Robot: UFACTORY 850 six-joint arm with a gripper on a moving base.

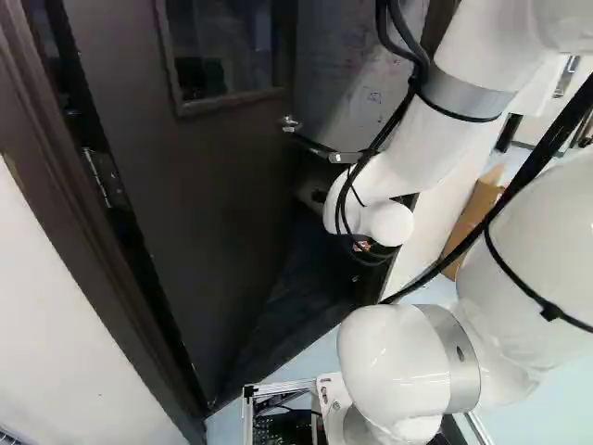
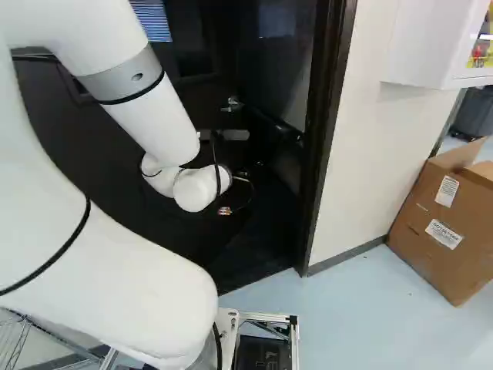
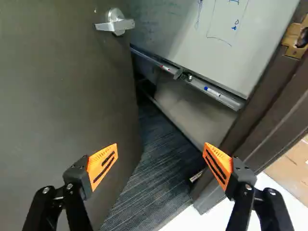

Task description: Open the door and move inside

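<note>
Beyond, a whiteboard (image 3: 211,33) gleamed, the door (image 3: 62,96) stood ajar ahead of the hand (image 3: 160,156), itself spread wide, and a slow, steady push, clear of the frame (image 3: 260,130), looked best!

Pale blue floor (image 2: 354,308) is supporting an open-flapped cardboard box (image 2: 431,231), standing at the right of the right base view. Dark striped carpet (image 3: 154,178) is covering the floor farther ahead. Along the whiteboard (image 3: 231,48), a tray (image 3: 196,84) is carrying a blue-capped marker (image 3: 212,91), a red-marked pen (image 3: 165,68) and, between them, small dark items (image 3: 179,74), possibly including an eraser.
</note>
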